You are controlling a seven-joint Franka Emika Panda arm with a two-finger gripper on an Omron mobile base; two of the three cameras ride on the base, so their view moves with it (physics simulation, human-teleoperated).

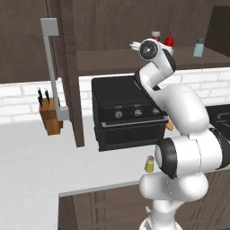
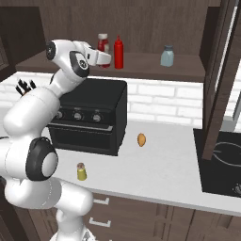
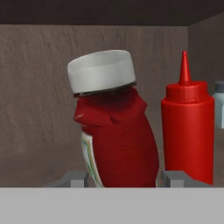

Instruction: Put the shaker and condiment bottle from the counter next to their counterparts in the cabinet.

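Landmark: cabinet [image 2: 141,66], dark wood, open shelf board above the black countertop oven [image 2: 89,117].

- Condiment bottle [image 3: 116,131]: squat, red, grey-white cap, tilted. It sits between the gripper [image 3: 121,178] fingers [image 3: 74,179], whose pads appear on both sides of its base. Actual contact is cut off at the bottom of the hand view, so I cannot tell whether the pincer clamps it or stands slightly open. In the right base view the bottle [image 2: 103,46] is over the cabinet shelf, partly hidden by the hand.
- Squeeze bottle [image 3: 188,127]: slim, all red, pointed nozzle, upright on the cabinet shelf just beside the condiment bottle.
- Pale blue shaker [image 2: 166,56]: further along the same shelf; cut off at the hand view's edge.
- Shaker [image 2: 82,172]: yellow, on the counter [image 2: 160,174] below the cabinet, near the front edge.
- Small orange item [image 2: 141,139]: on the counter, too small to identify.
- Knife block [image 1: 50,114]: on the counter, left of the oven.
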